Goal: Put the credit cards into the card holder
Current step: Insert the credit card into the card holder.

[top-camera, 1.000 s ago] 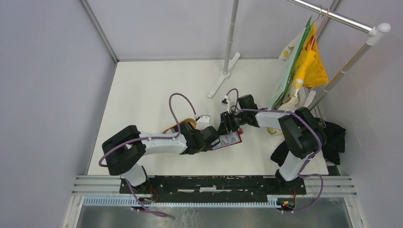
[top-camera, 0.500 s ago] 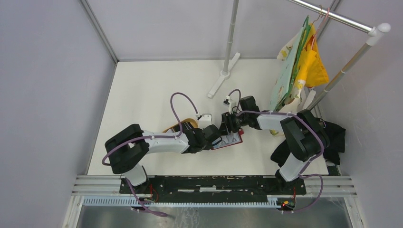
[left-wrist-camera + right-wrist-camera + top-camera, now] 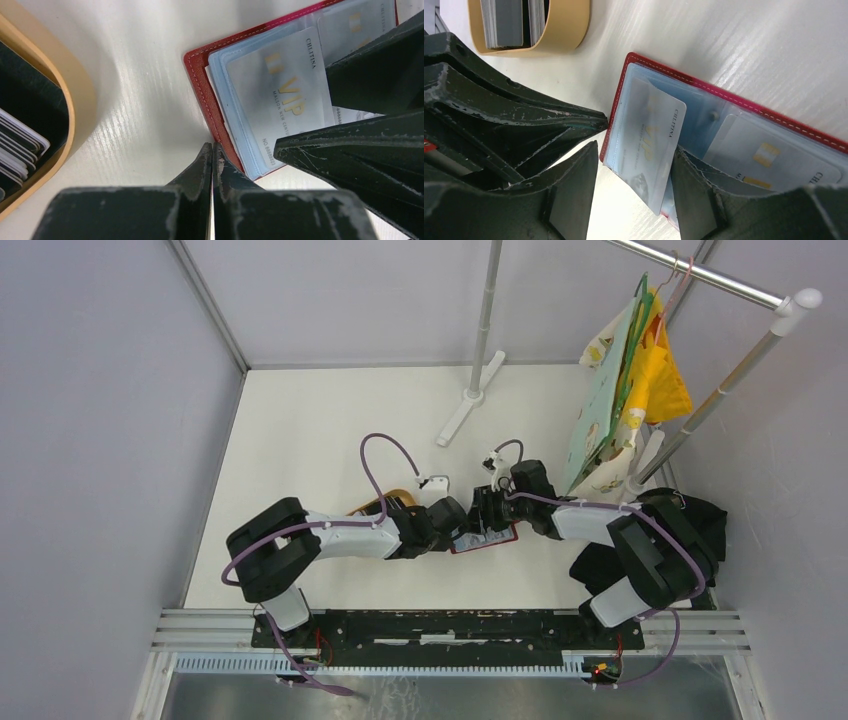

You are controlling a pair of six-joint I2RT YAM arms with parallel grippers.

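The red card holder [image 3: 200,85] lies open on the table, grey-blue pockets up; it also shows in the top view [image 3: 492,538] and the right wrist view [image 3: 744,102]. A pale grey-white VIP card [image 3: 649,145] sits partly in its left pocket, also in the left wrist view [image 3: 280,100]. A second pale card [image 3: 764,155] is in the right pocket. My left gripper [image 3: 212,146] is shut and empty, tips at the holder's red edge. My right gripper [image 3: 634,195] is open, its fingers either side of the VIP card's protruding end.
The oval tan wooden tray [image 3: 569,25] with several more cards [image 3: 511,20] stands just left of the holder, and shows in the left wrist view [image 3: 60,100]. A garment rack with hanging clothes [image 3: 640,380] and a black cloth [image 3: 700,530] are at the right.
The right wrist has turned a little, staying over the holder. The left gripper has edged right against the holder's edge. The holder has shifted slightly right.
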